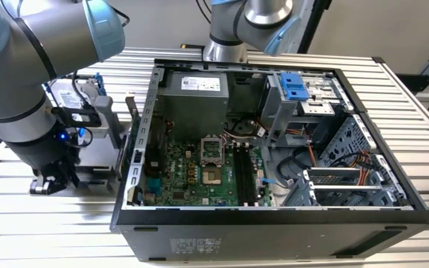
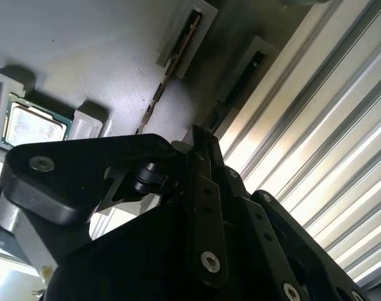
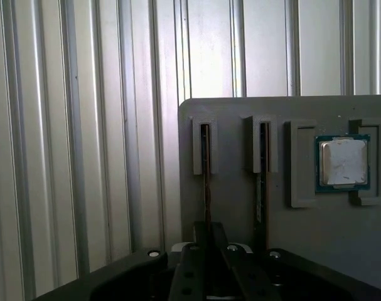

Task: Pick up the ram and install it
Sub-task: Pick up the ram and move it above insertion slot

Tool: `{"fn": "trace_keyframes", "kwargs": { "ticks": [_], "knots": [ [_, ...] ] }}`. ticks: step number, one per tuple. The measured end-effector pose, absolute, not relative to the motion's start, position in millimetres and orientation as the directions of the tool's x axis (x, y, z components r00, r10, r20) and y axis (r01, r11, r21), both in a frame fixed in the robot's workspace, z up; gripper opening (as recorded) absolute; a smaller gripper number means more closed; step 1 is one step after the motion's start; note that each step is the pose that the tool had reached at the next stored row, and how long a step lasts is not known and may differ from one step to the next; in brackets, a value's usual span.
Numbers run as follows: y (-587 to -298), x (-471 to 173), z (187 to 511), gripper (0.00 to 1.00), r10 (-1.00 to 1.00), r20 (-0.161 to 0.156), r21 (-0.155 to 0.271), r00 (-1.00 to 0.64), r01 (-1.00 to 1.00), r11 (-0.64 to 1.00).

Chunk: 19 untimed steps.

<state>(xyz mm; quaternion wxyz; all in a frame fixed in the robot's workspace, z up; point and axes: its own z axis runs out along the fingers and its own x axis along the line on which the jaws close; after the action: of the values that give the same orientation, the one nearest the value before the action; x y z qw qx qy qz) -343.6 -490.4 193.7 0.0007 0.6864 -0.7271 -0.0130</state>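
Fingers [image 3: 198,244] pinch the ram [image 3: 206,182] (standing edge-on in holder [image 3: 240,207]).

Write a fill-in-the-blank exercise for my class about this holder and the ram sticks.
1. The grey holder has ___ narrow slots.
2. The square silver ___ sits in a recess beside them.
3. The pincer lines up with the ram in the slot ___ from that chip.
Missing: two; processor; farther.

Grey arm [image 1: 20,84] with pale blue joint caps [image 1: 103,28], black wrist [image 1: 51,162], a blue light [image 1: 64,135]; matte black gripper [image 3: 209,231], silver screws [image 2: 209,261] on its links behind the jaws.
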Motion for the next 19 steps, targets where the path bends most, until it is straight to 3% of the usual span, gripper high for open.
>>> {"fn": "trace_keyframes", "kwargs": {
  "ticks": [19],
  "knots": [
    [-490.4,-343.6,207.4,0.0,-0.998,-0.017,0.02,-0.058,-0.998,0.057]
  ]
}}
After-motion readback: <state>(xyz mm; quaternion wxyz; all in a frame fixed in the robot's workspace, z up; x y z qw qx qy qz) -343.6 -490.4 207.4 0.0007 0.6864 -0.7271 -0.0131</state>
